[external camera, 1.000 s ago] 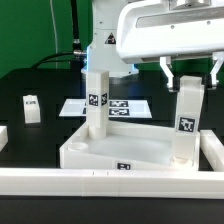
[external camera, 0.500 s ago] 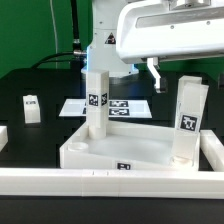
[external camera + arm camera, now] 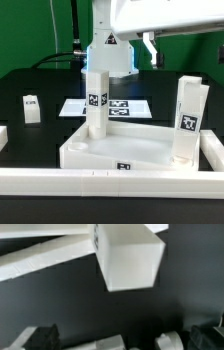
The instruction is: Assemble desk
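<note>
The claw (image 3: 122,336) has let go and risen, jaws apart and empty. The tall white tagged block leg (image 3: 188,118) now stands unaided in a corner of the white plastic tray-like tabletop (image 3: 75,152), likely seated.

the arm (image 3: 107,45) is glossy white, built from rounded shells with darker seams at the joints. a broad white boxy housing (image 3: 165,15) with soft edges sits at its end. thin dark cables (image 3: 74,30) hang beside the arm. the pincer (image 3: 125,335) has white fingers (image 3: 35,338) with small dark pads at the tips.
</note>
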`<state>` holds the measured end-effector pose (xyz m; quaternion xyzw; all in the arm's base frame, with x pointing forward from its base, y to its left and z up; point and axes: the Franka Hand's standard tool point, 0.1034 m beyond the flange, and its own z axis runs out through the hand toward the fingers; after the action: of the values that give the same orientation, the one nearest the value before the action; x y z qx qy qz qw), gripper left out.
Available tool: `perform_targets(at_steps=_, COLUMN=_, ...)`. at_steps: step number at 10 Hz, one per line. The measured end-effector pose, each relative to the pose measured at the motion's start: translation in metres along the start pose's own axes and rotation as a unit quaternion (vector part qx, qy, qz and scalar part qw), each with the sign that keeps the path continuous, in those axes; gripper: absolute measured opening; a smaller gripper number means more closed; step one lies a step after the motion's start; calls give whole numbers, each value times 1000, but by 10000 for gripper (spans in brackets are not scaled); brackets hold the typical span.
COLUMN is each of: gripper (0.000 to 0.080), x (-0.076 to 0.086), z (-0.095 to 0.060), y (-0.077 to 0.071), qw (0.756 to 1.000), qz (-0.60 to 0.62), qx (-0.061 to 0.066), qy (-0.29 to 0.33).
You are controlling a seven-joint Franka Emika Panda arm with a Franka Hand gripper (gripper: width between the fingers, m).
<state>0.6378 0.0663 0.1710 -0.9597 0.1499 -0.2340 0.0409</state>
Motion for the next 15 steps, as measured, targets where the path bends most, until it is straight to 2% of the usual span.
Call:
perform_targets(at_steps=2, gripper=649, x=-1, z=1, y=1, qw=1000, qz=2, qx=-2, qy=-13)
perform_targets(at_steps=3, gripper=649, x=-10, z=9, y=5, qw=999, qz=1, qx=-10, qy=-40)
perform_targets(at_steps=4, gripper=649, x=-14, z=11, y=11, qw=994, qz=8, qx=-22, qy=-109)
perform_targets(at_steps=5, gripper=649, x=-5, z=13, y=14, qw=992, qz=14, qx=-25, qy=-125)
perform_targets(at_steps=8, gripper=649, x=-11, z=11, y=24, qw=974, qz=24, qx=-39, qy=-221)
perform_targets(at_steps=9, gripper=649, x=-9, z=10, y=26, qw=969, qz=18, qx=-50, qy=-242)
perform_targets(at_steps=10, gripper=649, x=-6, z=12, y=21, qw=970, qz=-6, qx=-63, qy=-235)
perform_targets(at_steps=12, gripper=649, x=-11, z=15, y=14, qw=964, qz=-36, qx=-89, qy=-249)
perform_targets(at_steps=15, gripper=649, x=-17, z=19, y=-6, qw=964, qz=-25, qx=-94, qy=-246)
